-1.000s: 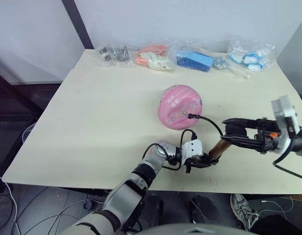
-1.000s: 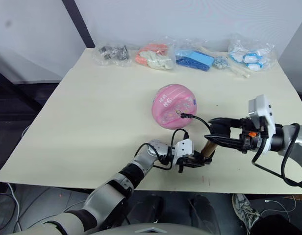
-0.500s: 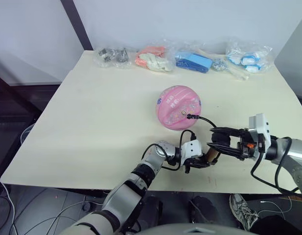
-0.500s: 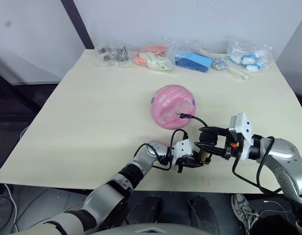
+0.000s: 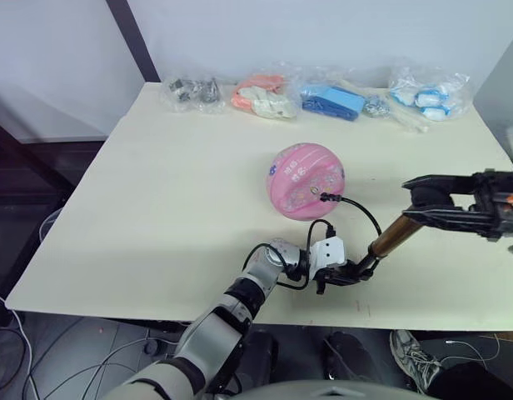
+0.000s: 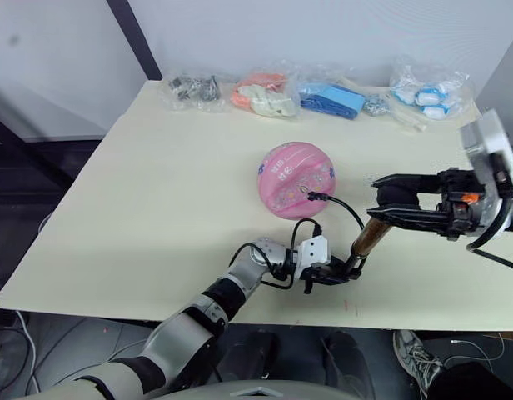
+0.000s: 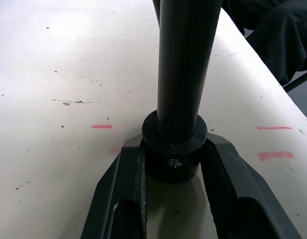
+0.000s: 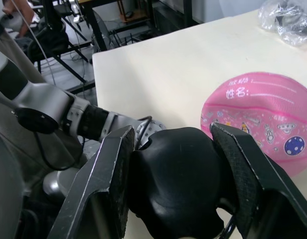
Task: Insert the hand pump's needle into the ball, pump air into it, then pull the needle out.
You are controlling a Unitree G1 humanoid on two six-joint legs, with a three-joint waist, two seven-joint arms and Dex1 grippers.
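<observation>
Currently my left gripper (image 5: pixel 356 273) pinches the hand pump (image 5: pixel 388 239) base near the ball (image 5: pixel 306 181), anchoring it; my right gripper (image 5: pixel 423 202) clamps the handle (image 8: pixel 176 186) for stroking.

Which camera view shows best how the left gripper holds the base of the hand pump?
The left wrist view: the left gripper has its two fingers clamped on the black end cap of the hand pump, close up. The eye views show the whole pump slanting up to the right gripper; the right wrist view shows its black handle.
</observation>
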